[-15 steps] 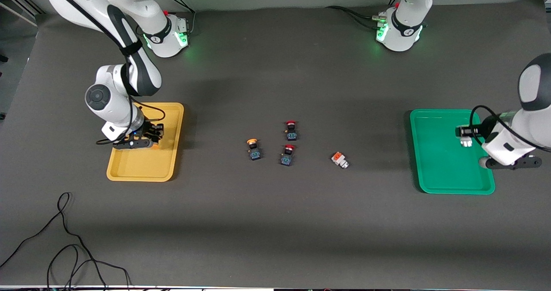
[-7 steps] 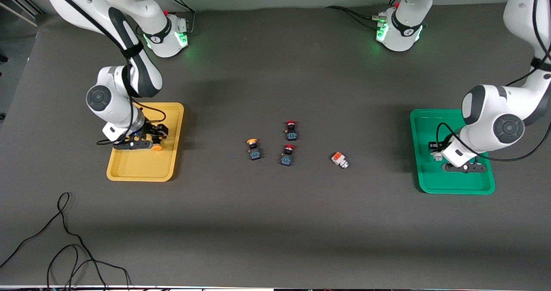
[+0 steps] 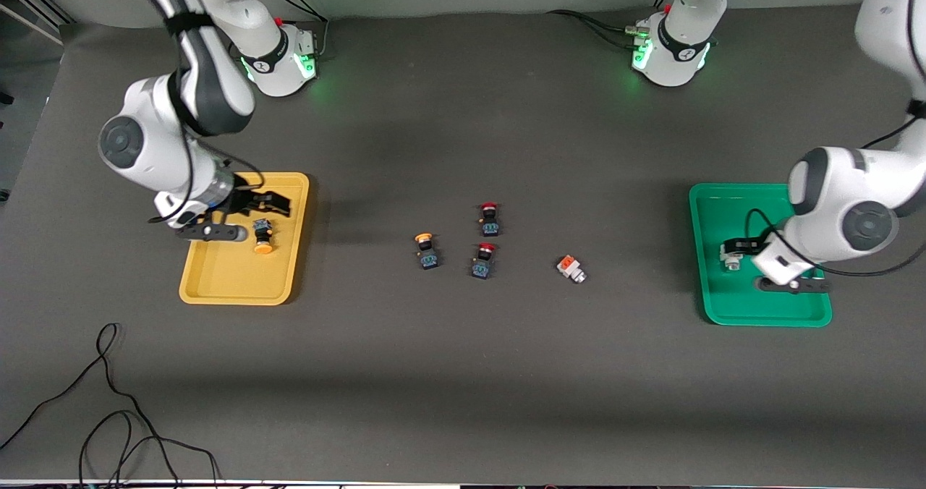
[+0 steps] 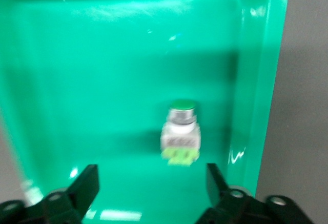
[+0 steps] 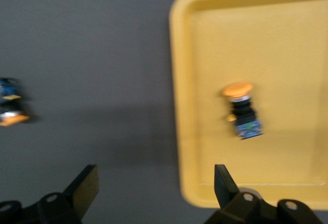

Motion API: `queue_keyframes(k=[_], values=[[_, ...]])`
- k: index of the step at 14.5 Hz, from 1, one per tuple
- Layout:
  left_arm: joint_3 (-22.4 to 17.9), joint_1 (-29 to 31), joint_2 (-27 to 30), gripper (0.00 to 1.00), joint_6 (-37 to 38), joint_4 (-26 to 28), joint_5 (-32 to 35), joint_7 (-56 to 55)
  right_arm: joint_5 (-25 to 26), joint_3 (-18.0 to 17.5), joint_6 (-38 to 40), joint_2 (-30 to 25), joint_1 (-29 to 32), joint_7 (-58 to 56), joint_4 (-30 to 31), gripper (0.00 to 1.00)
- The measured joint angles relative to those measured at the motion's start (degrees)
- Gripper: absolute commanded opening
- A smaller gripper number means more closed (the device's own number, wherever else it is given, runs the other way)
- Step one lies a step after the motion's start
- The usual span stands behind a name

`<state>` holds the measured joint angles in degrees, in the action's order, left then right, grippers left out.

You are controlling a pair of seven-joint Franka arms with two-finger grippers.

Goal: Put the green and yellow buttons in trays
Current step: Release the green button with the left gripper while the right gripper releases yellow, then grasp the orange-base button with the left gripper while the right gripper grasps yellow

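A yellow-capped button (image 3: 262, 237) lies on its side in the yellow tray (image 3: 217, 286); it also shows in the right wrist view (image 5: 242, 112). My right gripper (image 3: 278, 205) is open and empty above that tray's (image 5: 307, 39) edge, its midpoint (image 5: 154, 185) off the button. A white-bodied green-capped button (image 3: 731, 260) rests in the green tray (image 3: 723, 207); it also shows in the left wrist view (image 4: 180, 129). My left gripper (image 3: 736, 250) is open and empty just above it, with its midpoint (image 4: 152, 183) over the tray (image 4: 271, 80). Another yellow-capped button (image 3: 425, 250) and an orange-capped white one (image 3: 571, 268) lie mid-table.
Two red-capped switches (image 3: 490, 218) (image 3: 483, 260) stand between the mid-table buttons. A black cable (image 3: 108, 417) loops near the front edge at the right arm's end. The second yellow-capped button shows at the edge of the right wrist view (image 5: 10, 106).
My right gripper let go of the yellow-capped button in the yellow tray and rose. My left gripper came down into the green tray, released the green-capped button and opened.
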<state>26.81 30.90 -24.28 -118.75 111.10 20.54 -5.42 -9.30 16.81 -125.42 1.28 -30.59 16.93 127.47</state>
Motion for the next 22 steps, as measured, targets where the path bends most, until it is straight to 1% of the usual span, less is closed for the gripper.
queue_keyframes(k=[2,3,4,5,7,8,11,14,16,18,19,20,21,22], values=[[1.75,-0.02,1.49,0.99,11.93,-9.46,-1.64,1.23,-0.01,-0.45,0.74,2.25,-6.21,10.9,-5.97,1.0],[2.75,-0.11,2.13,0.99,16.29,-13.81,-3.37,1.37,-0.01,-0.64,0.79,4.43,-8.72,14.95,-9.29,1.0],[3.54,-0.32,2.67,0.99,18.87,-16.99,-5.16,1.36,-0.17,-0.74,1.04,7.2,-10.69,18.0,-12.77,1.0],[4.1,-0.81,2.97,0.99,19.99,-18.78,-6.66,1.0,-1.23,-0.8,1.44,10.24,-12.04,19.76,-15.93,1.0],[4.48,-3.47,2.51,0.99,20.03,-19.31,-7.9,-2.79,-4.99,-0.82,1.31,16.27,-13.81,20.16,-20.55,1.0],[4.53,-5.67,1.61,1.0,19.61,-19.25,-8.05,-6.47,-6.6,-0.84,-0.17,19.0,-14.62,20.31,-21.84,1.0],[4.7,-13.92,-2.96,1.0,16.53,-19.17,-8.13,-24.54,-12.38,-0.95,-7.76,26.59,-17.52,20.41,-23.02,1.0],[4.84,-22.3,-7.43,1.0,11.74,-19.18,-8.1,-44.14,-13.43,-0.97,-13.36,32.84,-20.82,20.73,-23.47,1.0],[4.87,-27.1,-8.8,1.0,9.33,-19.18,-8.08,-55.06,-13.46,-0.97,-15.3,35.29,-21.82,20.79,-23.64,1.0],[4.86,-30.4,-9.06,1.0,7.87,-19.08,-8.08,-63.38,-13.46,-0.96,-16.01,36.85,-22.22,20.79,-23.84,1.0],[4.85,-31.39,-9.05,1.0,6.66,-18.86,-8.04,-66.71,-13.46,-0.96,-16.64,37.44,-22.23,20.79,-23.9,0.91],[4.8,-31.92,-9.06,1.0,4.59,-18.12,-7.92,-69.36,-13.46,-0.93,-17.31,37.96,-22.23,20.77,-23.94,0.55],[4.61,-32.12,-9.13,1.0,1.8,-16.79,-7.67,-71.18,-13.46,-0.9,-17.88,38.45,-22.23,20.76,-23.97,0.02],[4.24,-32.12,-9.4,1.0,-1.05,-15.08,-7.04,-72.2,-13.45,-0.88,-18.66,38.82,-22.23,20.75,-23.99,0.0]])
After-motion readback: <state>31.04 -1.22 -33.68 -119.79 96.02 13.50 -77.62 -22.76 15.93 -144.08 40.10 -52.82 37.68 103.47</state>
